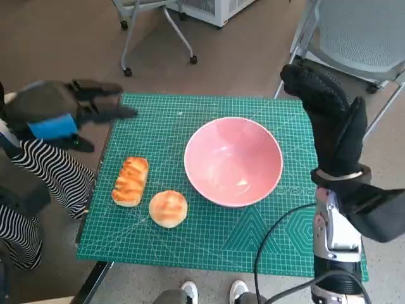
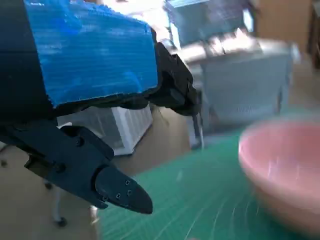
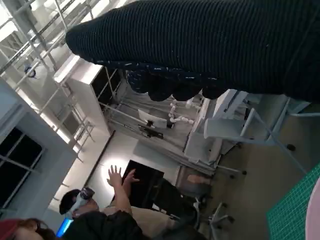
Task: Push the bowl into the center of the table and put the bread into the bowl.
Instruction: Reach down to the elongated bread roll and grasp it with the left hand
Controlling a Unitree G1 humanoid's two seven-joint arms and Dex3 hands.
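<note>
Worktop [image 1: 266,247] covered by a green cutting mat with a printed grid; brown floor around it; pink bowl [image 1: 233,161] sits upright on the mat, slightly right of the middle, nothing in it; long bread [image 1: 130,181] lies near the mat's left edge, round bread [image 1: 168,208] just beside it toward the bowl, both apart from the bowl. Left hand [image 1: 60,109] hovers off the worktop's far left corner, fingers [image 1: 104,114] spread and holding nothing; the left wrist view shows the same, dark fingers apart above the mat, bowl blurred beyond. Right hand [image 1: 329,120] raised at the right edge beside the bowl, gloved fingers straight and together, pointing away, nothing in it; it does not touch the rim. Room: wheeled chair legs [image 1: 158,38] and a white cabinet [image 1: 218,9] beyond the worktop, grey mesh chair [image 1: 354,38] at far right; shoes [image 1: 212,291] at the near edge; striped sleeve [image 1: 50,171] at left; right wrist view shows a person [image 3: 100,215] with a raised hand, white shelving behind.
</note>
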